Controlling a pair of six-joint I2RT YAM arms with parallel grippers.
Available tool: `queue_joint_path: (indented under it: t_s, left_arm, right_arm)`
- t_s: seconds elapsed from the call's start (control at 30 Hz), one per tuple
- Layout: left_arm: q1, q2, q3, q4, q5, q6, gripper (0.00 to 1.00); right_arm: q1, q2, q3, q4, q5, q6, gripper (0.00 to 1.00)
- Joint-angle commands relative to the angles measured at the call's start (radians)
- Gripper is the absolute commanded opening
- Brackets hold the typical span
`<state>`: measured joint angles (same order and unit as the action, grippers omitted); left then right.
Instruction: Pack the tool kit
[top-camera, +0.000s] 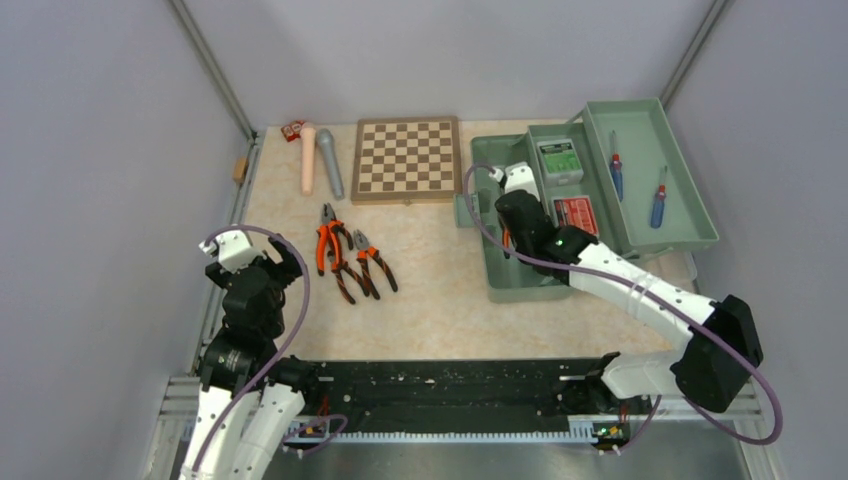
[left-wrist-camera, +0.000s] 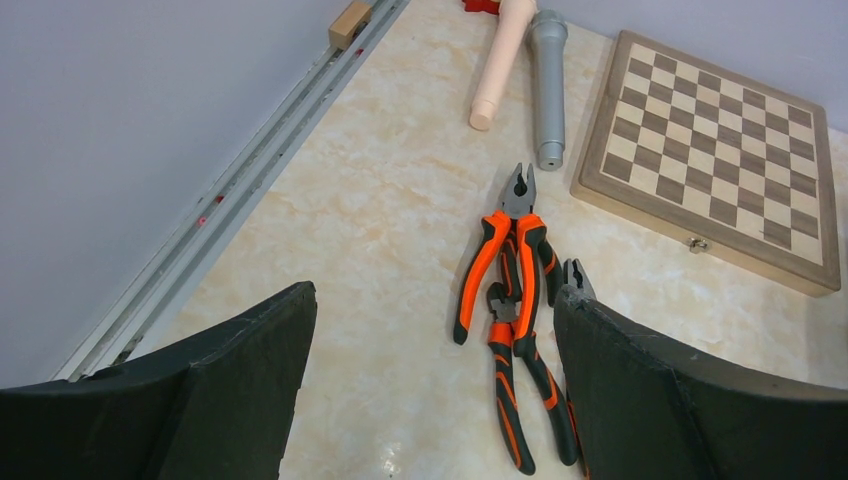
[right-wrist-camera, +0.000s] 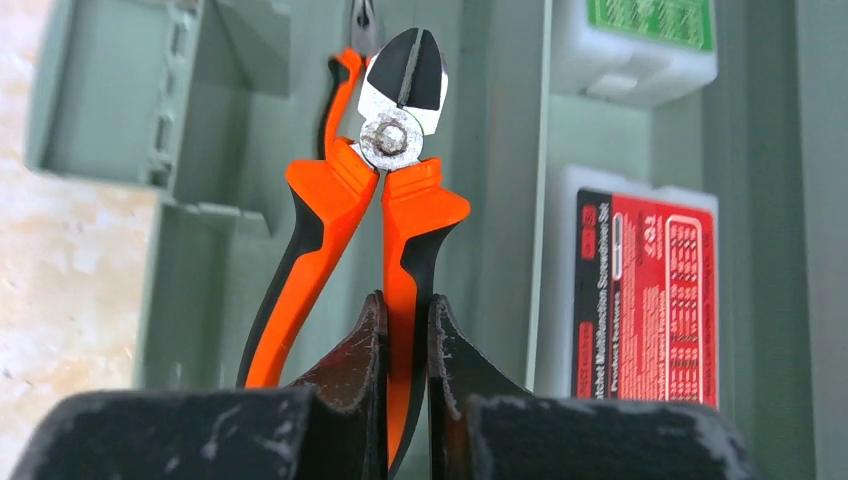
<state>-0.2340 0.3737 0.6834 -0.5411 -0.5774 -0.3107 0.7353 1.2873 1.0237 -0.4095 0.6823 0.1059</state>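
PACKING UNDER WAY: the right gripper (right-wrist-camera: 405, 330) hangs over the open sage-green toolbox (top-camera: 505, 285) at the right side of the counter (top-camera: 440, 310). Its fingers are nipped narrow on one handle of the orange-handled diagonal cutters (right-wrist-camera: 400, 130), the other handle splayed free, nose pointing away from the wrist cam. Beneath, in the box's deep left compartment, another orange-handled tool (right-wrist-camera: 343, 75) seems to lie, mostly hidden. The red-labelled box (right-wrist-camera: 645, 300) and green-labelled box (right-wrist-camera: 650, 25) sit in the middle tray; two screwdrivers (top-camera: 616, 175) lie in the far-right fold-out tray (top-camera: 690, 235). Step in hand, by the look of it: setting the cutters down in that compartment. How high they hang above its floor can't be told. Next move calls for a straight descent btwn the compartment walls, w/ the loose handle kept off the tray edge, then fingers spread. The left gripper (left-wrist-camera: 432, 295) hangs high near the counter's left rail, fingers wide apart and empty, w/ a cluster of orange-handled pliers (left-wrist-camera: 510, 260) just ahead, prob. its pickup. Room there is fair: bare counter to the pliers' left, the chessboard (left-wrist-camera: 715, 150) and grey cylinder (left-wrist-camera: 548, 80) near but apart.
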Motion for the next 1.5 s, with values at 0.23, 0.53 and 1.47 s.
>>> queue_joint_path:
  t_s: [0.23, 0.53, 1.47]
  left_arm:
    - [0.005, 0.017, -0.005, 0.042, -0.008, 0.013, 0.92]
    - [0.005, 0.013, -0.005, 0.04, -0.009, 0.013, 0.92]
    - [0.007, 0.009, -0.004, 0.04, -0.015, 0.013, 0.92]
  right_arm:
    - [-0.05, 0.049, -0.075, 0.026, -0.048, 0.089, 0.0]
    - [-0.057, 0.133, -0.137, 0.132, -0.195, 0.121, 0.0]
    - [0.049, -0.017, 0.048, 0.112, -0.232, 0.041, 0.59]
